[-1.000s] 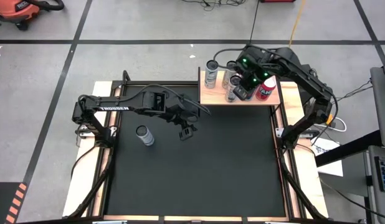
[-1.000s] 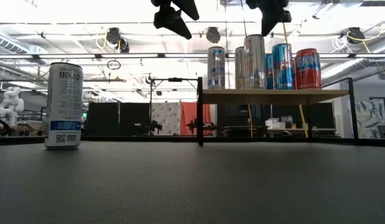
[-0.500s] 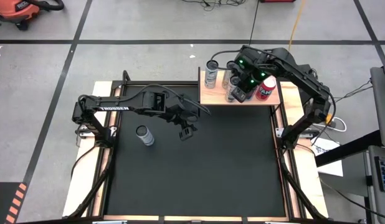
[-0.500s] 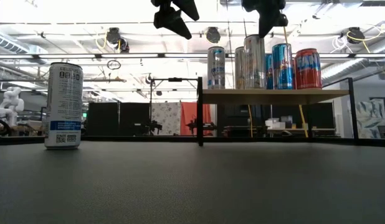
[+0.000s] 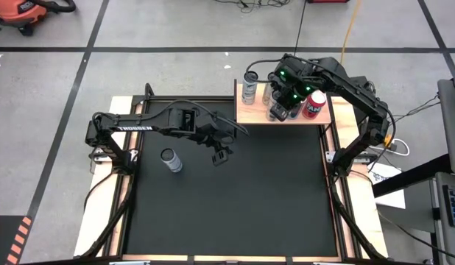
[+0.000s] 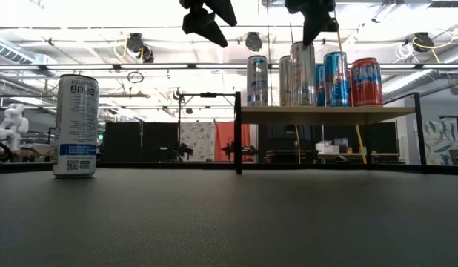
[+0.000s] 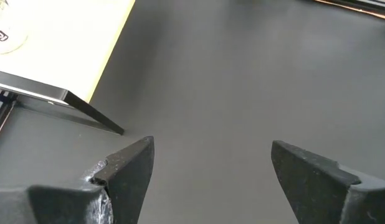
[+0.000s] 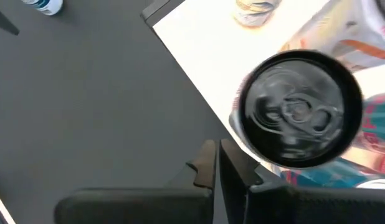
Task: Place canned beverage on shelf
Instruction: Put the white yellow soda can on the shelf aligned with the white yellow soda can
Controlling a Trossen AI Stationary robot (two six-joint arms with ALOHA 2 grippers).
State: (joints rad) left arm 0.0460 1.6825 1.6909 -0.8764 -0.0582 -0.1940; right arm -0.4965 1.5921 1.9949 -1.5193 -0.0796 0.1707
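The small light wooden shelf (image 5: pixel 283 114) holds several tall cans, the right gripper (image 5: pixel 289 110) hangs just above them squeezed tight on nothing, the left gripper (image 5: pixel 221 157) waits wide apart nearby, and a white-and-blue can (image 5: pixel 169 160) stands far off.

Red can (image 5: pixel 312 105) on pale wood shelf (image 5: pixel 251 115); white-and-blue can (image 6: pixel 75 124) on black mat (image 5: pixel 235 199).
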